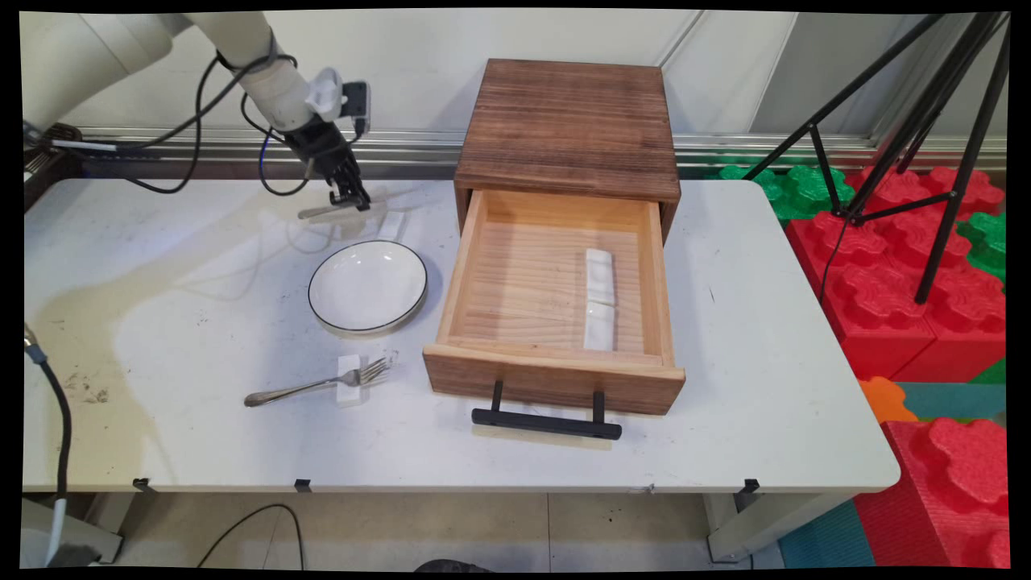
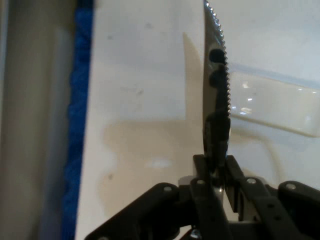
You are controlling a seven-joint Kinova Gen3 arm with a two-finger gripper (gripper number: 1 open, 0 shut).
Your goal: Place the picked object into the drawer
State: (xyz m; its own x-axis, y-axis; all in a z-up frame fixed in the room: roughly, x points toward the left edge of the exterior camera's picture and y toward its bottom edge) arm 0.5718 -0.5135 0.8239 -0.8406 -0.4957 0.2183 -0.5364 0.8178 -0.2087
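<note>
— Holding anything, that claw (image 1: 354, 198)?

— Yes. Its two fingers (image 2: 212, 170) are pressed together on a knife (image 1: 329, 211). In the hand view the blade with little teeth stands up right between them.

— Where is the knife?

— At the back of the white table (image 1: 161, 322), on the left side, just past the plate (image 1: 368, 286). The claw grips it near the middle and the ends stick out to the left and right, close over the table. I cannot tell if it touches the table.

— What is next to it?

— A small white rest (image 1: 391, 224) lies just beside the claw, by the plate's far rim.

— And the other things?

— A fork (image 1: 318, 384) lies near the front, its prongs on another small white rest (image 1: 352, 380). A wooden box (image 1: 568, 129) sits to the right with its drawer (image 1: 556, 282) pulled open. A long white holder (image 1: 598, 300) lies inside the drawer.
</note>
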